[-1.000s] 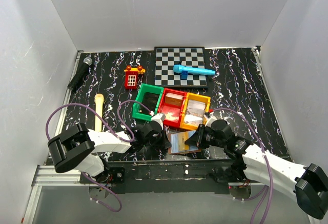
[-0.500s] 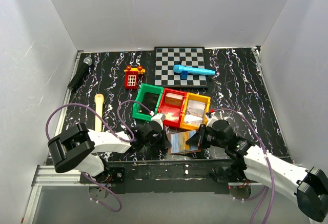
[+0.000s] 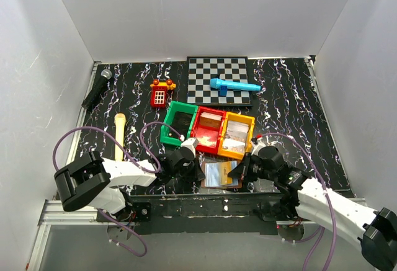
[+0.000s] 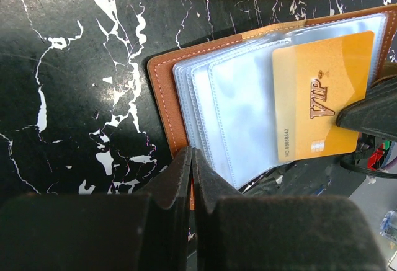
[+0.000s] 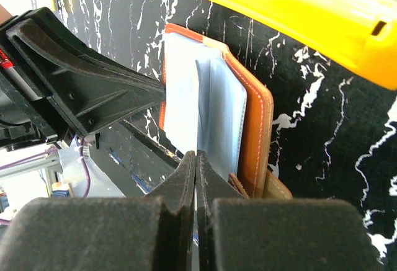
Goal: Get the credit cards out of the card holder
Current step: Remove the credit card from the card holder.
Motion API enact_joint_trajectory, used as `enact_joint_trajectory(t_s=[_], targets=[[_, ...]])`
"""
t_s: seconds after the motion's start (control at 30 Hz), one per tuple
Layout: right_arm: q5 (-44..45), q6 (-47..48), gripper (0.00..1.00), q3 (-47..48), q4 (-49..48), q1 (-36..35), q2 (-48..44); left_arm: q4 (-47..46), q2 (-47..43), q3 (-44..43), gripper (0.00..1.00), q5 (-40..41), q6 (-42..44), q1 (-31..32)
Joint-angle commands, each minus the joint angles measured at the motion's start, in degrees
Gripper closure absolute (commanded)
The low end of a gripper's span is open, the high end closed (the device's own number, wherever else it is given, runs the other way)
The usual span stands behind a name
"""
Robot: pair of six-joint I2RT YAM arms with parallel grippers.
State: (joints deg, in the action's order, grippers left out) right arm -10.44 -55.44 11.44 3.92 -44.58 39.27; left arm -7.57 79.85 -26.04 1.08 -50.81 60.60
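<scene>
The card holder [image 3: 218,175] lies open near the table's front edge, brown with pale blue pockets [image 4: 236,110]. A gold VIP credit card [image 4: 322,103] sticks out of a pocket towards the right. My left gripper [image 3: 200,170] is shut on the holder's brown left edge [image 4: 162,91], its jaws [image 4: 191,159] pressed together. My right gripper [image 3: 240,170] is shut on the card's outer edge; one of its fingers [image 4: 372,113] shows over the card. In the right wrist view the jaws [image 5: 196,159] pinch a thin edge beside the holder's brown cover [image 5: 257,122].
Green [image 3: 180,122], red [image 3: 209,128] and orange [image 3: 239,134] bins stand just behind the holder; the orange one [image 5: 298,17] is close above it. A checkerboard [image 3: 205,72] with a blue tube [image 3: 234,86], a red toy [image 3: 161,93], a black microphone [image 3: 97,88] and a wooden stick [image 3: 119,134] lie farther back.
My right gripper has shifted slightly right and nearer, with the card sliding farther out of its pocket. My left gripper stays clamped on the holder.
</scene>
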Motion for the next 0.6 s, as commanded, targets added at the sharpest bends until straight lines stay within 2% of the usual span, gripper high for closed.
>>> enact_joint_trajectory(t_s=[0.0,0.3,0.37,0.4,0.47,0.57], targets=[[1.82,1.74,0.99,3.76,6.87,0.28,-2.79,7.31,-0.14,2.40,1.00,2.61,1.24,0.31],[2.44,4.63,0.99,8.59,14.17,0.37,-8.50,7.22,-1.98,2.05,1.00,2.26,1.85,0.31],[2.26,5.69,0.99,11.83,16.19,0.37,-8.51,9.94,-3.21,0.74,0.99,2.35,2.81,0.31],[1.83,5.96,0.99,13.07,16.73,0.37,-8.24,10.73,-3.74,0.12,0.94,2.17,3.43,0.31],[1.30,6.57,0.99,15.09,17.52,0.37,-7.80,11.87,-5.05,-1.64,0.77,1.65,4.84,0.31],[0.86,7.45,0.99,17.64,18.49,0.37,-6.57,14.25,-6.90,-4.54,0.56,1.56,6.15,0.31]])
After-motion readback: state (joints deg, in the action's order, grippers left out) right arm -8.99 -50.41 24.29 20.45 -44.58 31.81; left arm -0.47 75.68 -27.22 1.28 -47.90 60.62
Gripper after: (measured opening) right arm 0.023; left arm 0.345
